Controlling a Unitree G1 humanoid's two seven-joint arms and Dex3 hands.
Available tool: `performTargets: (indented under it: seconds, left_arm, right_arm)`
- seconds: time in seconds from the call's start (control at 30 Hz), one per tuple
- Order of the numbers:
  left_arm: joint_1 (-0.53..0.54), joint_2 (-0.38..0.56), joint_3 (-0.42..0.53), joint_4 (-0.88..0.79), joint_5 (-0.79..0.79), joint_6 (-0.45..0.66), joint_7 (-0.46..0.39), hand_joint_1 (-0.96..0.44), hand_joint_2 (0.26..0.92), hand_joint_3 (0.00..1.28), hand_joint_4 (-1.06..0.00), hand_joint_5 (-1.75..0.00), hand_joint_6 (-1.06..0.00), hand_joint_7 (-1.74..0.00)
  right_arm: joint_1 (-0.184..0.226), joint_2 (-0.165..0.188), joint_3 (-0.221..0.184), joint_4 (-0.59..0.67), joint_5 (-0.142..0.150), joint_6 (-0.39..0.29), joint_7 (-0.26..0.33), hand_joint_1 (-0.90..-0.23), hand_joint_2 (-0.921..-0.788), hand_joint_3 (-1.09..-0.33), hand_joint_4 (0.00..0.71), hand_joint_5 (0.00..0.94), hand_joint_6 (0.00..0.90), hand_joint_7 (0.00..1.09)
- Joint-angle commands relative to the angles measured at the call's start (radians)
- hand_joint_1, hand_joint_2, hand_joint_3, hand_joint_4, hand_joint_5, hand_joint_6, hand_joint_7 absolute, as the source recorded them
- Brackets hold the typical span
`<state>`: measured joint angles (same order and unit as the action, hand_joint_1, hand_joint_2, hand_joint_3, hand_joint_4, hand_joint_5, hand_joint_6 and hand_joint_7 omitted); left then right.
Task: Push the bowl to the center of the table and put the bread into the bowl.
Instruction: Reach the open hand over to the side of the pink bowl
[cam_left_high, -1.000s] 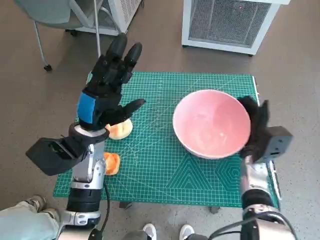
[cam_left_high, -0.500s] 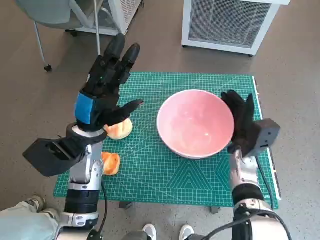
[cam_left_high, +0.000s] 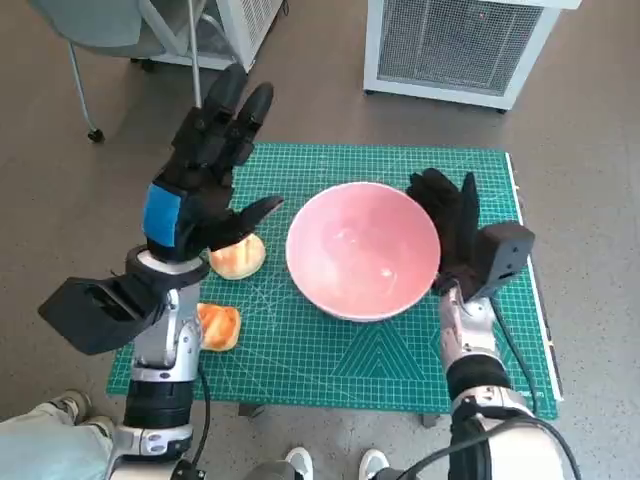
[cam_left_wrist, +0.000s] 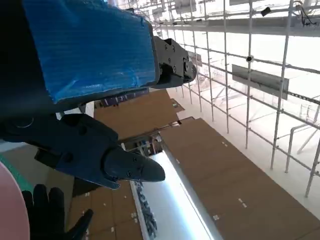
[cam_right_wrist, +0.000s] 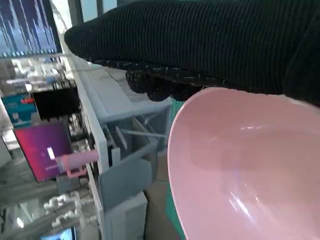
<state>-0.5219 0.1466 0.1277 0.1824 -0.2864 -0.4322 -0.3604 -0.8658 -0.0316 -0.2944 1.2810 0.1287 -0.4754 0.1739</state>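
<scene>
The pink bowl (cam_left_high: 362, 248) stands near the middle of the green mat (cam_left_high: 330, 370), empty inside. My gloved right hand (cam_left_high: 452, 228) presses flat against the bowl's right rim, fingers spread. The bowl's rim (cam_right_wrist: 240, 170) fills the right wrist view under the glove (cam_right_wrist: 200, 45). One bread roll (cam_left_high: 238, 258) lies on the mat left of the bowl, a second roll (cam_left_high: 217, 325) nearer the front left corner. My left hand (cam_left_high: 205, 180) hovers raised above the first roll, fingers apart, holding nothing. Its black fingers (cam_left_wrist: 90, 150) show in the left wrist view, pointing up at a ceiling.
A white mesh-fronted cabinet (cam_left_high: 455, 45) stands beyond the table's far edge. A chair (cam_left_high: 110, 35) on castors is at the far left. Someone's shoes (cam_left_high: 335, 465) show at the table's front edge, and another shoe (cam_left_high: 70, 405) at the front left.
My right hand has slid the bowl leftward from the mat's right side to near its middle. The left hand stayed raised over the roll, drifting slightly left.
</scene>
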Motion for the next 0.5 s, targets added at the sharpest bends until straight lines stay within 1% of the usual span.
performTargets:
  seconds: [0.03, 0.17, 0.27, 0.4, 0.5]
  left_arm:
    - [0.017, 0.002, 0.003, -0.01, 0.008, 0.005, 0.008, -0.35, 0.921, 0.16, -0.23, 0.0, -0.26, -0.01]
    - [0.017, -0.001, 0.001, -0.007, 0.011, 0.004, 0.011, -0.35, 0.921, 0.16, -0.23, 0.0, -0.26, -0.01]
    - [0.02, -0.005, -0.002, -0.01, 0.014, 0.005, 0.013, -0.35, 0.921, 0.16, -0.23, 0.0, -0.26, -0.01]
    - [0.027, -0.006, -0.005, -0.016, 0.011, 0.006, 0.01, -0.35, 0.921, 0.16, -0.23, 0.0, -0.26, -0.01]
    - [0.03, -0.004, -0.005, -0.02, 0.007, 0.007, 0.006, -0.35, 0.921, 0.16, -0.23, 0.0, -0.26, -0.01]
  right_arm:
    - [-0.015, 0.017, 0.009, 0.019, -0.01, 0.027, -0.01, -0.705, -0.921, -0.754, 0.286, 0.006, 0.137, 0.4]
    - [-0.024, 0.024, 0.015, 0.019, -0.019, 0.027, -0.018, -0.7, -0.921, -0.753, 0.287, 0.006, 0.14, 0.4]
    - [-0.027, 0.02, 0.021, 0.018, -0.027, 0.025, -0.02, -0.698, -0.921, -0.753, 0.288, 0.006, 0.141, 0.4]
    - [-0.034, -0.006, 0.032, 0.013, -0.036, 0.018, -0.022, -0.698, -0.921, -0.756, 0.287, 0.005, 0.14, 0.4]
    - [-0.038, -0.027, 0.041, 0.002, -0.044, -0.004, -0.032, -0.699, -0.921, -0.759, 0.285, 0.004, 0.139, 0.4]
